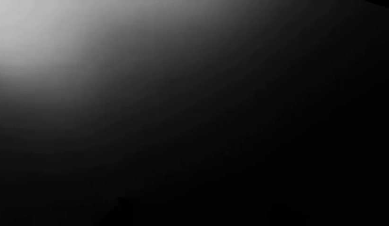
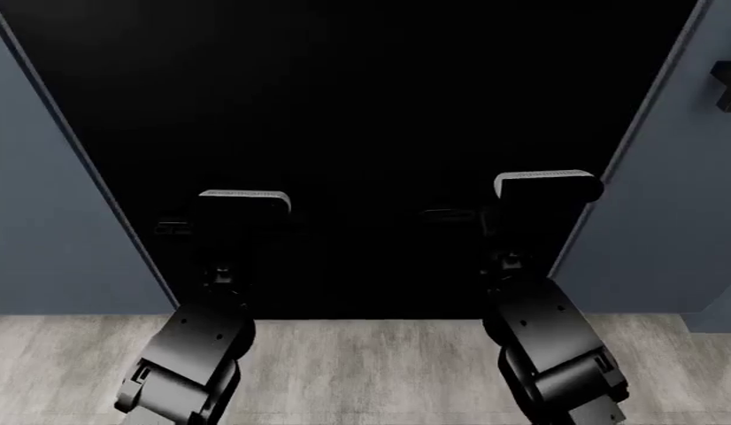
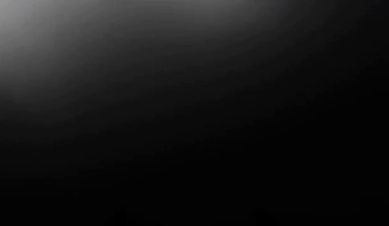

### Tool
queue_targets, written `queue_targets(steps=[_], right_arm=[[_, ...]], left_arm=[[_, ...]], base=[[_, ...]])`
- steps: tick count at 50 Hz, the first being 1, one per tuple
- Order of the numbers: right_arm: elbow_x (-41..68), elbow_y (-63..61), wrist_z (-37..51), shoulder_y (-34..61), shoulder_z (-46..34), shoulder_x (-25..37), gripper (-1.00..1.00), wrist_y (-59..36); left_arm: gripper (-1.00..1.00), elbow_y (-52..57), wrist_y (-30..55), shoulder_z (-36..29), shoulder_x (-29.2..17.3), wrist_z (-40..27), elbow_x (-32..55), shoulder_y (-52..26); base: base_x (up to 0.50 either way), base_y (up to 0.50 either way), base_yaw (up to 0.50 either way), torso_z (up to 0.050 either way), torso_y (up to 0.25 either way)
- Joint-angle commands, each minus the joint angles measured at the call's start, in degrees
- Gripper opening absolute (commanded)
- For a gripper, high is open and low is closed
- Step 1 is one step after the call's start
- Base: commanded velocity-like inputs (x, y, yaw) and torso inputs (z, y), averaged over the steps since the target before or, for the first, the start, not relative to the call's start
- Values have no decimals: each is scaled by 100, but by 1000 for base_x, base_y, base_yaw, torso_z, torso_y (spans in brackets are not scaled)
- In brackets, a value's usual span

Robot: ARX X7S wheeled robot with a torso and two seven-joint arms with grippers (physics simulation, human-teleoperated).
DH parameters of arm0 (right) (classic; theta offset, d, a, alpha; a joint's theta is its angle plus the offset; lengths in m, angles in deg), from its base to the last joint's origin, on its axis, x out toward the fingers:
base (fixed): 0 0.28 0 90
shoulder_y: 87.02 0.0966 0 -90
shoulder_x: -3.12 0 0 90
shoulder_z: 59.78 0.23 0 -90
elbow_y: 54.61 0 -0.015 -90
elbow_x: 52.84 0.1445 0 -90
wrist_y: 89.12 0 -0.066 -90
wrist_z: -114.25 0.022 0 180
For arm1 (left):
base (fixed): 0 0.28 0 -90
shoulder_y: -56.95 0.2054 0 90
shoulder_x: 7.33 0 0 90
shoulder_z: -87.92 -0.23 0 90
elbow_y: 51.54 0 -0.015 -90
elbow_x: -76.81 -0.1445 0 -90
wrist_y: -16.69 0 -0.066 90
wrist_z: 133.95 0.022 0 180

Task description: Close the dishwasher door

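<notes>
A pale grey wood-grain floor [image 2: 365, 372] is seen along the lower edge of the head view, and above it the scene is filled by a wall of blue-grey cabinet fronts [image 2: 47, 221]. Between these fronts the large glossy black rectangular dishwasher door [image 2: 365, 106] is set, bounded on each side by a thin lighter edge; its handle and top edge cannot be made out in any view. A short black handle [image 2: 729, 84] is glimpsed on the cabinet front at the right edge.

Both black arms are extended forward toward the black panel. The left arm [image 2: 195, 354] is placed at the lower left and the right arm [image 2: 555, 354] at the lower right, each topped by a light grey band near the wrist. The left gripper [image 2: 188, 228] and the right gripper [image 2: 460, 215] are lost against the dark surface (black on black), so whether either is released or clenched cannot be told, nor whether the door is touched.

In both wrist views only a dark glossy surface is shown, faded to a soft grey sheen in one corner.
</notes>
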State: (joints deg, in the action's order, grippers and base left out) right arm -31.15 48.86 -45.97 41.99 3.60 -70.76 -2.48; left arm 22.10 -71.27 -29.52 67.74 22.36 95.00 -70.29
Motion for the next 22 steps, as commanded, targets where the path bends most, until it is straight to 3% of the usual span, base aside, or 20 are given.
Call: queue_targets(steps=[1, 22], right_arm=[[-65, 209, 1, 302, 20, -24, 100, 111], [-147, 686, -20, 468, 6, -116, 100, 314]], left_arm=[[100, -232, 17, -38, 73, 30, -7, -138], [100, -585, -75, -91, 166, 52, -38, -273]], base=[[0, 0, 0, 0, 0], [23, 0, 2, 0, -4]])
